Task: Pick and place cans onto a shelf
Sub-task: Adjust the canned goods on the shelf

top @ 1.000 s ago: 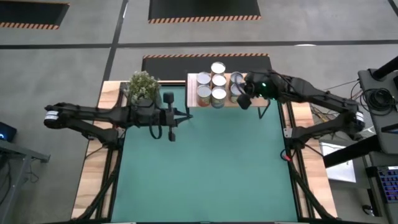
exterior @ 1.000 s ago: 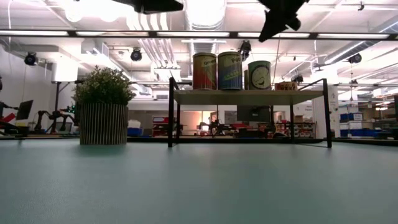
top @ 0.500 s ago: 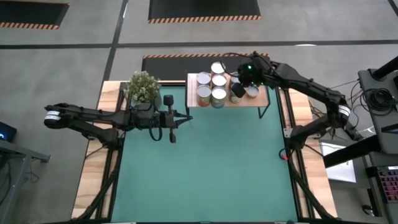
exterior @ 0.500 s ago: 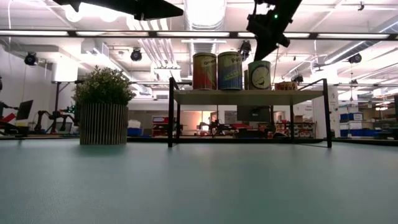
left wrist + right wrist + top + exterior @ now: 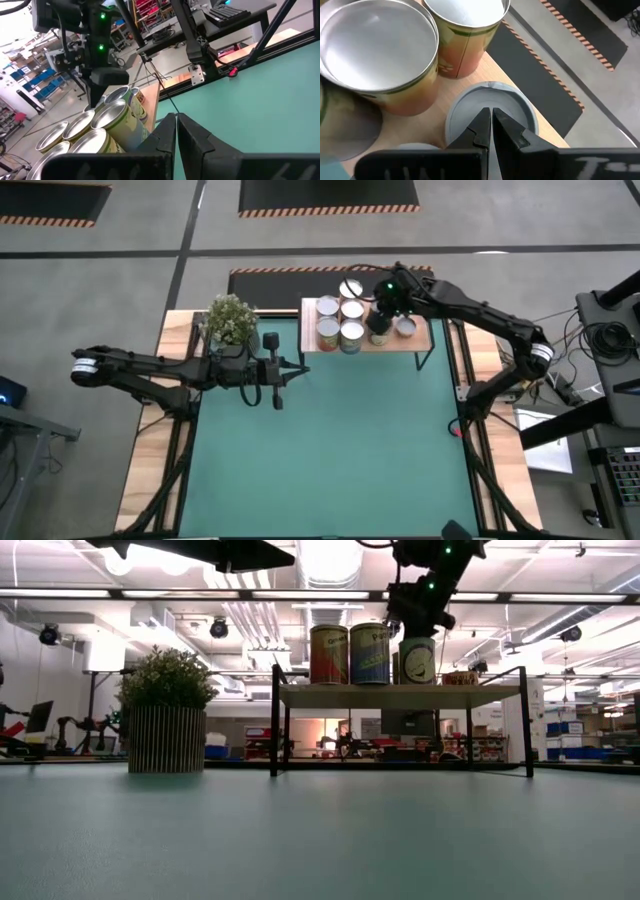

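The right gripper [image 5: 379,323] has swung in from the shelf's [image 5: 420,337] end to hang over the cans [image 5: 341,313], jaws closed and empty, a low grey can [image 5: 492,112] straight below them. No can remains on the bench [image 5: 330,440], so it should lift straight up to avoid clipping neighbours. The left gripper [image 5: 296,370] waits, jaws closed.

Right gripper [image 5: 379,326] extended far, fingers together; left gripper [image 5: 300,368] parked mid-left, fingers together.

Cans [image 5: 372,653] atop the shelf [image 5: 398,695] — potted plant [image 5: 166,711] alongside
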`<state>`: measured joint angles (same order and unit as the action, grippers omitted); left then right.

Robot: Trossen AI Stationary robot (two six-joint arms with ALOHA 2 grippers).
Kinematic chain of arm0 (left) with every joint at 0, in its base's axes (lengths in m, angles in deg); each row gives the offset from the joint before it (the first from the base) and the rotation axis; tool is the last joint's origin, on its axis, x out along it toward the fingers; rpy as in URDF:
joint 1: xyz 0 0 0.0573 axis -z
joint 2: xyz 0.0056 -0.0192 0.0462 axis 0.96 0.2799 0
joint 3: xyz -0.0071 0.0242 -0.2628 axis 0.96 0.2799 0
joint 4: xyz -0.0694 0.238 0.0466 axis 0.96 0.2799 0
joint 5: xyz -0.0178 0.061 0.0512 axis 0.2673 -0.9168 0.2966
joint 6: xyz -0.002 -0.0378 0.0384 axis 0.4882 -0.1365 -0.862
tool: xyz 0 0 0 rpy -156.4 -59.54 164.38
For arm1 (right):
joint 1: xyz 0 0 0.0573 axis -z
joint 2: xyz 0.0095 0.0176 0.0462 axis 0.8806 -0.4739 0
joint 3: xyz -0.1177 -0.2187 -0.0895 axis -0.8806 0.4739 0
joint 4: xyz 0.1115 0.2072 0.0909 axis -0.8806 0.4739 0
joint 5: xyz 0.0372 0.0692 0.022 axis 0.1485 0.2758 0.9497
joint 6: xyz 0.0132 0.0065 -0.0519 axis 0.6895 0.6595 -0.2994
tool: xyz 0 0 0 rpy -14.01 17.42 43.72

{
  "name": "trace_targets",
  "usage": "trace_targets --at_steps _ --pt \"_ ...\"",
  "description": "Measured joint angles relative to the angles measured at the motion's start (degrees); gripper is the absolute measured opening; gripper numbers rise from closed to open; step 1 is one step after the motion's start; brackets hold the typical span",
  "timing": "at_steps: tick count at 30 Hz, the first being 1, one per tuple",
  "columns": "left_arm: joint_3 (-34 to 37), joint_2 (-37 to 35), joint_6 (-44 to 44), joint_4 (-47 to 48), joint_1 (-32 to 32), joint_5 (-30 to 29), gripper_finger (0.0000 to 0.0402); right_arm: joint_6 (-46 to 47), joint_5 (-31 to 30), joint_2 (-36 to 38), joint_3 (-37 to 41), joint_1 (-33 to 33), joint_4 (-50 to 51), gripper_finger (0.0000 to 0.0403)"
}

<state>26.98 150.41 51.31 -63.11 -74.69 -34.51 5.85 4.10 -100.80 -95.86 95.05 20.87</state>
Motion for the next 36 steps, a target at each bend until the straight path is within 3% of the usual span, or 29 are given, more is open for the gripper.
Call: trace_targets --at_steps 36 --pt "-0.02 0.02 0.00 0.31 0.02 0.00 0.0000 1.07 3.06 -0.10 0.02 -0.88 2.72 0.0009"
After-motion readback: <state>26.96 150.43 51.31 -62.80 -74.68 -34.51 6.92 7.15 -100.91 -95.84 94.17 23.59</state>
